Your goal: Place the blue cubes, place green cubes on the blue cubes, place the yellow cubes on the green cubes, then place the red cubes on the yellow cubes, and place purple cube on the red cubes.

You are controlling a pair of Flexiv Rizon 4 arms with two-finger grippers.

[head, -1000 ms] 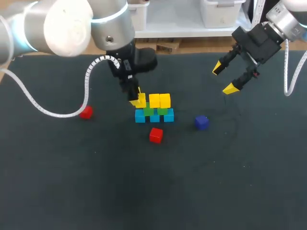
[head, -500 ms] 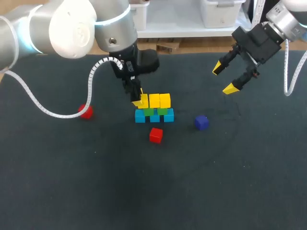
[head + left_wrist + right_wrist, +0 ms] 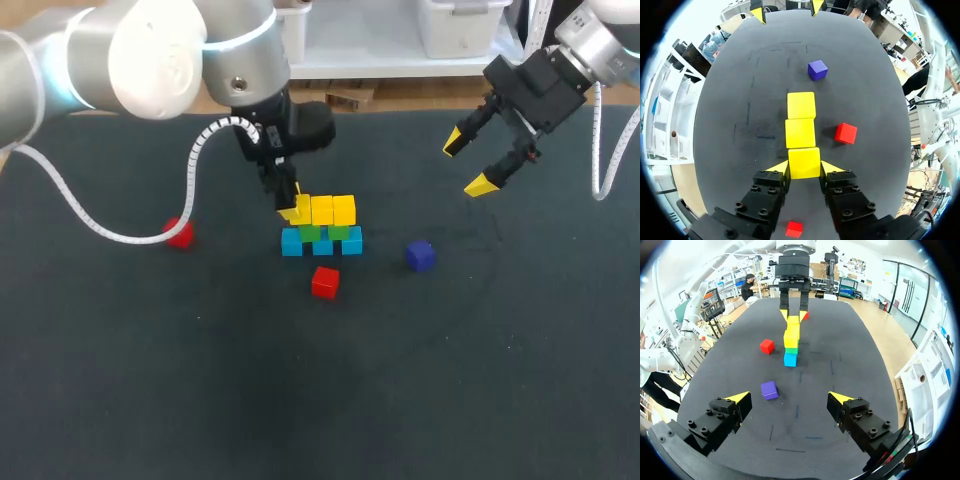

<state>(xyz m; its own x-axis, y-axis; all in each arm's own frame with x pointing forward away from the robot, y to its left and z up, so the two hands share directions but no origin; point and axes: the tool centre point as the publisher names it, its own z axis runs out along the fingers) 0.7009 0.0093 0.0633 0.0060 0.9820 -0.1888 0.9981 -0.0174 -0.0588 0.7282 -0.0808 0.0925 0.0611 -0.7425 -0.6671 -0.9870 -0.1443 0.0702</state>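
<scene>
A red cube (image 3: 179, 234) lies at 9 o'clock of the stack (image 3: 321, 228). The left arm slants down from the left. Its left gripper (image 3: 293, 209) clamps the end yellow cube (image 3: 804, 162) (top tier, over green and blue). A second red cube (image 3: 324, 282) sits at 6 o'clock and the purple cube (image 3: 420, 255) at 4. The right gripper (image 3: 467, 163) hangs tilted at 2 o'clock, spread wide and empty.

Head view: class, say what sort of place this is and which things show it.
Likely a robot lab bench: a dark matte table, small coloured cubes stacked in layers, and my left pincer shut on a small yellow cube, right pincer open.
</scene>
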